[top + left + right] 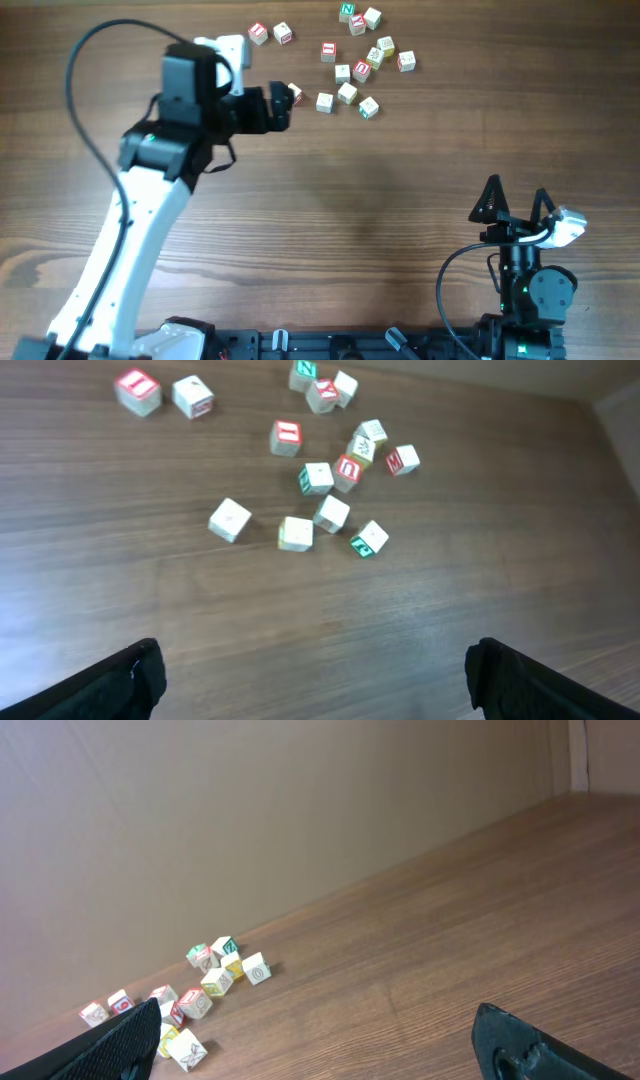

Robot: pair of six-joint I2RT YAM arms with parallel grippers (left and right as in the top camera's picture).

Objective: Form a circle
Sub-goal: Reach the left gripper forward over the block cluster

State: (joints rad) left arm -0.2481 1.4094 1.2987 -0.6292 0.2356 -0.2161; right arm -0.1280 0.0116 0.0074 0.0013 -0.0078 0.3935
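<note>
Wooden table point(350, 220), mostly bare. Left arm point(130, 230) reaches from the near left corner toward the far edge, about midway along it. Left gripper point(320, 685) hangs above the table at the near side of the scatter of blocks. In the wrist view its two fingers stand at the lower corners of the frame, spread wide, with nothing between them but bare wood. Right gripper point(517, 205) sits near the near right corner, well apart from every block, fingers splayed as wide and likewise empty. Blocks point(347, 93): fifteen or so small pale wooden letter cubes with red or green faces, loose by the far edge and a little right of its middle. A pair point(258, 33) lies apart on the left of the scatter, and three point(357, 25) are bunched closest to the far edge. A loose knot lies in the middle and a ragged row of four on the near side. The leftmost of that row point(295, 93) lies just beside the left gripper's tip in the overhead view. No ring anywhere, not even an arc; gaps are uneven and several cubes touch. Judgement: the task is at its start, nothing placed. All the arranging remains, meaning spreading the knot and drawing in the outlying pair to close a loop. The left arm looks best placed to begin.
</note>
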